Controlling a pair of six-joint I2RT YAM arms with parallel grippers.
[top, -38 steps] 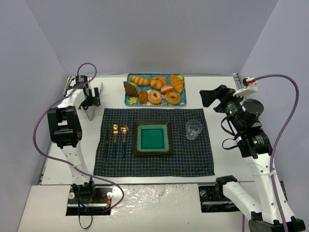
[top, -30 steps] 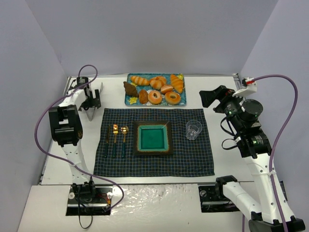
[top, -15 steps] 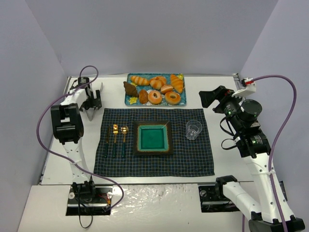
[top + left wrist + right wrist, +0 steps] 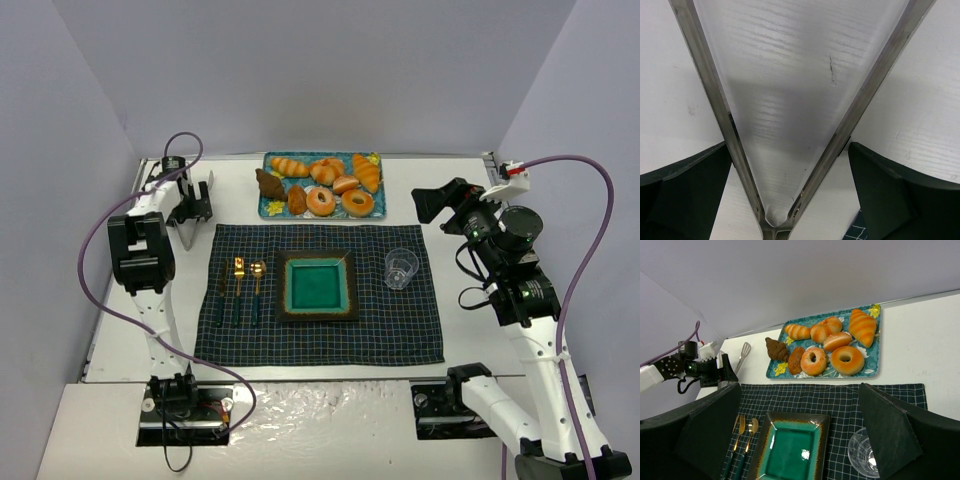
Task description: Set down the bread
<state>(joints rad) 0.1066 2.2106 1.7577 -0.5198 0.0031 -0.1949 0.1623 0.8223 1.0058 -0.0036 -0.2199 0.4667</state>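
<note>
Left gripper point(image 4: 790, 149): fingers sit against the outer sides of the two arms of a pair of metal tongs point(image 4: 704, 70). The tongs are sprung wide in a V, so I read this as a light hold on them, not a squeeze. The wrist view shows only white table point(image 4: 470, 170) between the arms. I cannot tell whether the tips rest on it or ride just above.

Right gripper point(image 4: 432, 203): jaws spread wide, nothing between them, parked well off to the right of the tray point(image 4: 873, 353) and looking across the setting.

The bread point(image 4: 268, 184) is the dark brown wedge at the left end of the tray, on or just over its left rim. It touches or nearly touches the small reddish roll point(image 4: 796, 360). It is the pastry nearest the left arm, but it is clearly apart from the tongs.

Step in hand, as I judge it: tool secured, approach to the bread not yet begun. The green square plate point(image 4: 318, 286) on the checked mat point(image 4: 400, 330) holds nothing and is the likely target.

Next move calls for:
- swing the tongs right, toward the tray's left end;
- straddle the wedge alone, keeping the tips off the roll;
- close only enough to grip it, since it looks soft;
- lift clear of the rim, then carry it to the plate, passing wide of the cutlery point(image 4: 239, 290).
</note>
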